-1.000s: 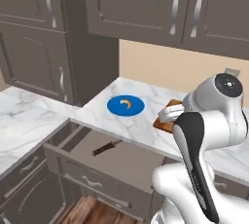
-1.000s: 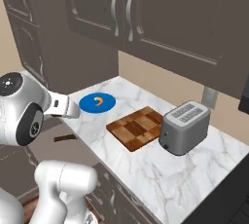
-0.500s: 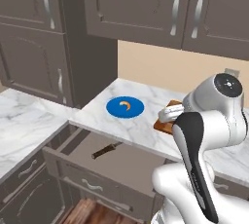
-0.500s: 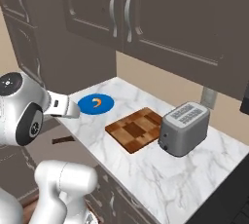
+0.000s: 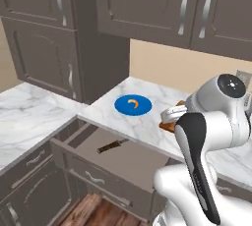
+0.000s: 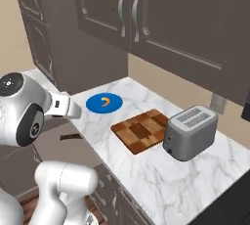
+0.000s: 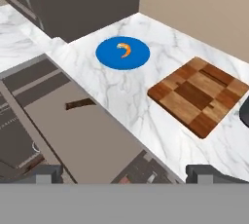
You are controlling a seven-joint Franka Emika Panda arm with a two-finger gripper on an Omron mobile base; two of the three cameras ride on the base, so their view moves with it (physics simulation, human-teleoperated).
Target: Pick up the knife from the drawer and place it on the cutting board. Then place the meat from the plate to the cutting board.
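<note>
While nothing is moved yet, we see:
knife (image 5: 112, 146): lying in the open drawer (image 5: 133, 158)
meat (image 7: 124, 50): on the plate (image 7: 109, 57)
cutting board (image 7: 200, 95): bare
gripper (image 7: 124, 173): wide open, holding nothing

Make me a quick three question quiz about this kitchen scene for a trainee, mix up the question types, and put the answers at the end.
1. True or false: the knife lies on the board.
2. What rests on the plate? A) the meat B) the knife C) nothing
3. Fill in: the toaster stands beside the ____, on the side away from the plate.

Key:
1. False; it lies in the open drawer.
2. A
3. board
</note>
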